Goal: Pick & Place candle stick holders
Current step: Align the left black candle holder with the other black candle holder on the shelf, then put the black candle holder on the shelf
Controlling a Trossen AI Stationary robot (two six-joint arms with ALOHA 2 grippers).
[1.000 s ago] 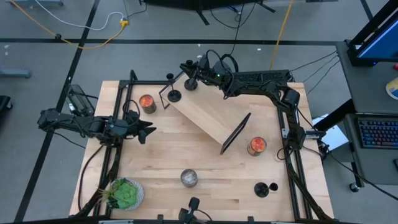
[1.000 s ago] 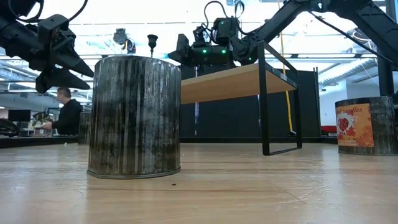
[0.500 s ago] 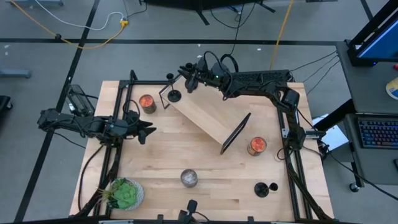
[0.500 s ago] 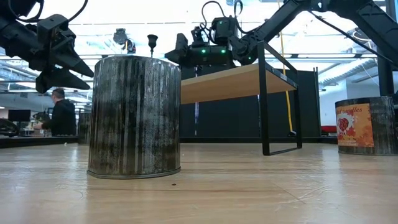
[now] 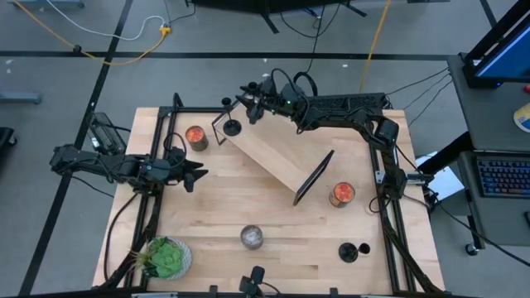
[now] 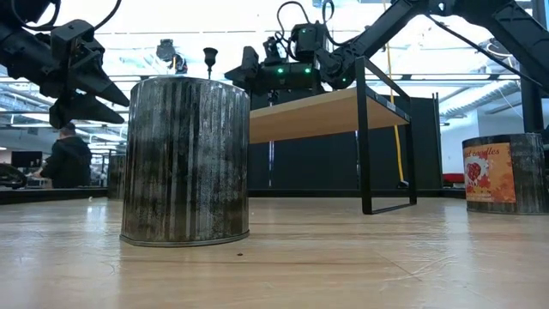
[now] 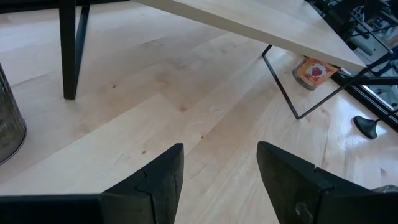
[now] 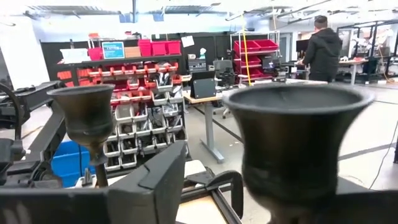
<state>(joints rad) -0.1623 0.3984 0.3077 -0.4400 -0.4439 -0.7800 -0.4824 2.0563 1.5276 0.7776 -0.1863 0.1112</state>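
Observation:
My right gripper point(image 5: 250, 95) hovers over the far left end of the wooden shelf point(image 5: 277, 149). It also shows in the low view point(image 6: 250, 67). One black candle stick holder's cup point(image 8: 292, 137) looms right before its wrist camera. Another holder point(image 5: 231, 127) stands on its round base on that shelf end, and its cup shows in the right wrist view point(image 8: 87, 115). One more holder stands at the near right. My left gripper point(image 5: 197, 174) is open and empty above the table's left side.
The shelf stands on black wire legs, slanting across the table's middle. Two orange-red jars point(image 5: 195, 136) point(image 5: 341, 194), a silver jar point(image 5: 252, 237) and a green plant point(image 5: 166, 257) stand around it. A person point(image 6: 64, 159) moves in the room behind.
My right gripper has opened and crept a little. My left arm has kept still. The person in the room behind has walked on.

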